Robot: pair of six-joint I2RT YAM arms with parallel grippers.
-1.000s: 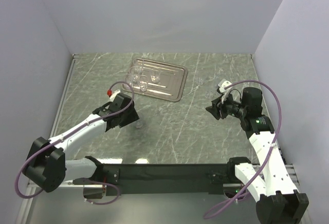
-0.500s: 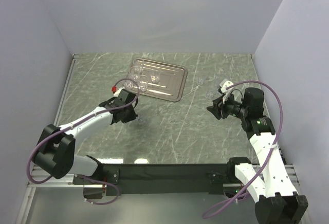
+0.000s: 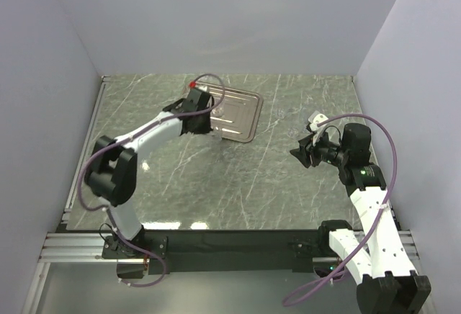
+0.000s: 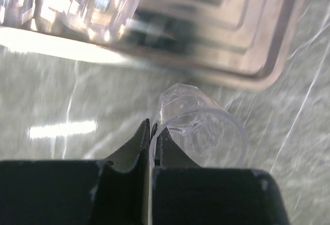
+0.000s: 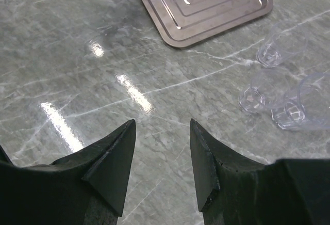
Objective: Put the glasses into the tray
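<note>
Left end effector (image 4: 152,134) pinching glass (image 4: 202,132) rim — near tray (image 4: 258,54) edge

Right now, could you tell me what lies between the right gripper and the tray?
Only bare marble tabletop, as the right wrist view shows; three glasses lie off to the side.

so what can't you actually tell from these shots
- Top view: the left arm covers the tray's left part, hiding any glasses there.
- Left wrist view: the tray is blurred, its contents uncountable; only the glass in the left gripper is sharp.
- Right wrist view: the top edge cuts off most of the tray.
- Top view: the loose glasses by the right gripper are too faint to count.
</note>
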